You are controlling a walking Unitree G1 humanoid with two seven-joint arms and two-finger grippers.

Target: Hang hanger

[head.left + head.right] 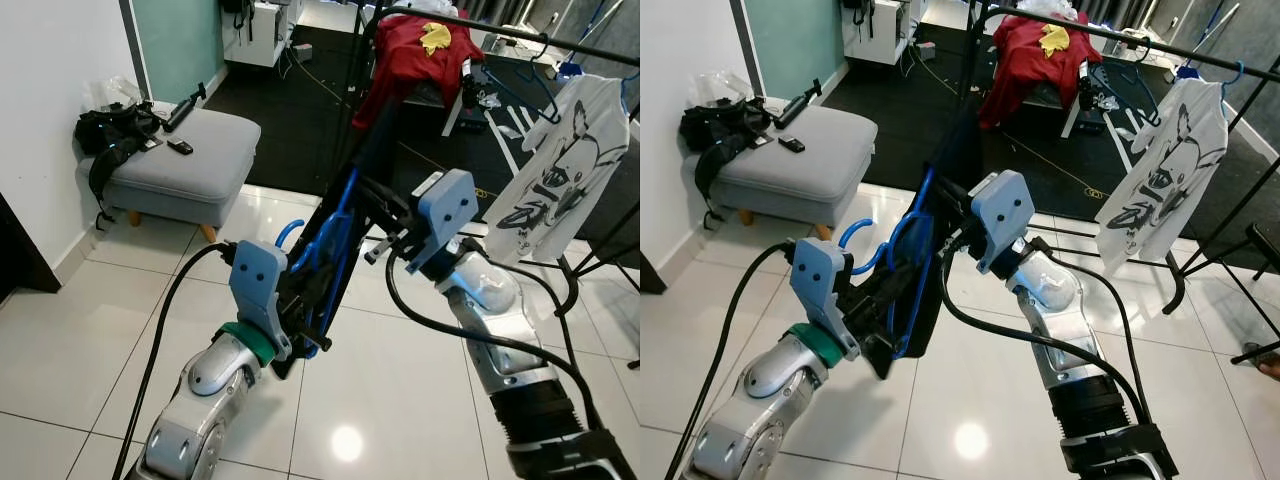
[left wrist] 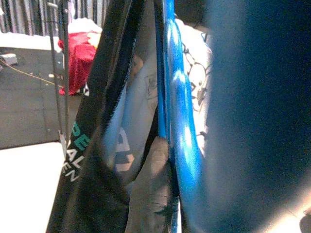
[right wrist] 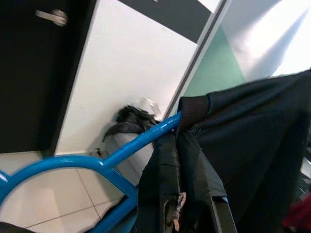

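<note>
White tile floor (image 1: pixel 80 340), grey ottoman (image 1: pixel 190 160), clothes rack (image 1: pixel 500 30)

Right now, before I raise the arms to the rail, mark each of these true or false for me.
1. The blue hanger carries a dark garment. True.
2. The white printed shirt lies on the floor. False: it hangs from the rack rail.
3. Both the left gripper and right gripper are at the hanger. True.
4. The grey ottoman is bare. False: a black bag and small items rest on it.
5. The hanger is already on the rail. False: it is held below it.
</note>
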